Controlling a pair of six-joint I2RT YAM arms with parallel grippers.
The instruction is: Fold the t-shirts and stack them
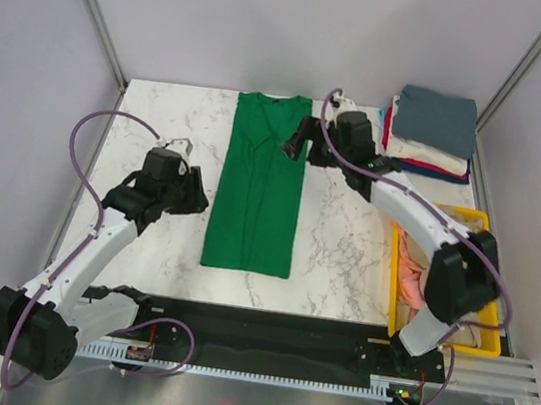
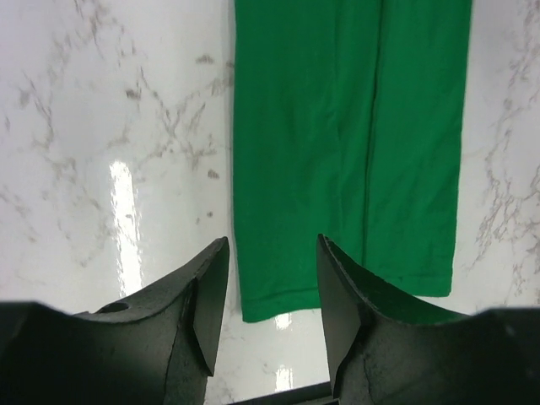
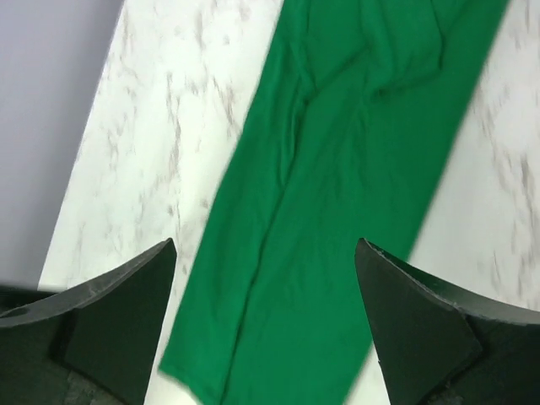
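The white marble table [image 1: 162, 117] fills the middle of the top view, and down its centre lies the green t-shirt [image 1: 257, 191], folded lengthwise into a long narrow strip with its collar at the far edge and its hem toward the arms. At the far right corner sits a stack of folded t-shirts [image 1: 431, 133], a slate blue one on top, pale ones under it and a red edge near the bottom. Along the right side stands a yellow bin [image 1: 394, 270] (partly hidden behind the right arm) with a pink t-shirt [image 1: 411, 281] crumpled inside. The right gripper [image 1: 297, 138] hangs over the upper right part of the green strip, its jaws spread wide and gripping nothing. The left gripper [image 1: 203, 198] sits just left of the strip near its lower half, jaws parted about halfway, with nothing between them.
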